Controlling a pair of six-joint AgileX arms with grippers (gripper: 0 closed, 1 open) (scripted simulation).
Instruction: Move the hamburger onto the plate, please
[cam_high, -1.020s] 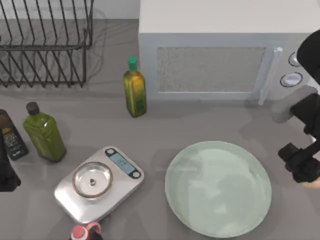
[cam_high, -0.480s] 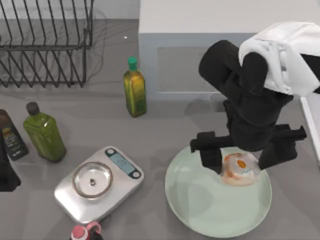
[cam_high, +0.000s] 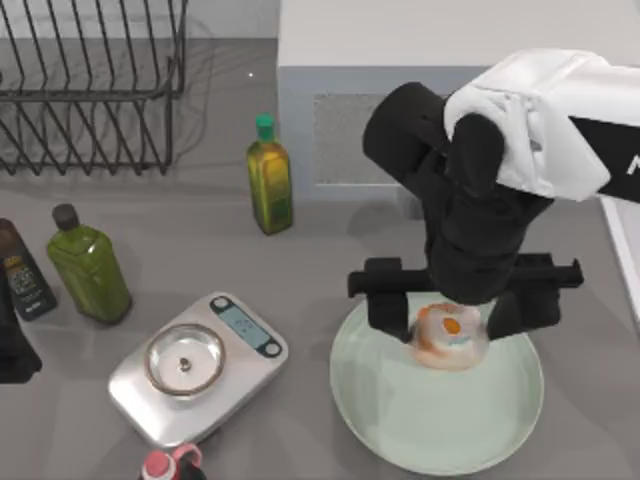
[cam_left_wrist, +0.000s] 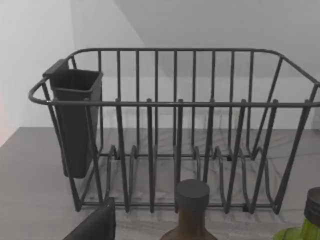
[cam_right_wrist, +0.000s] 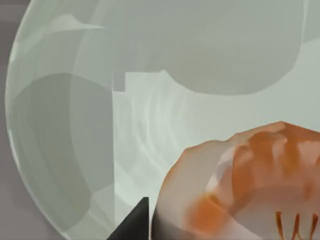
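Hamburger (cam_high: 447, 335), small, round, cream-pink with orange patches, looks light and soft; right gripper (cam_high: 450, 320) jaws clamp its sides over the pale mint-green plate (cam_high: 400, 430), gently enough.

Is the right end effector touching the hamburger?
Touching. In the top view the right end effector has its fingers closed against both sides of the hamburger, above the plate.

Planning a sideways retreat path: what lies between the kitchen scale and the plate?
In the top view, nothing: a bare strip of grey table separates the scale from the plate. The right gripper holds the hamburger over the plate.
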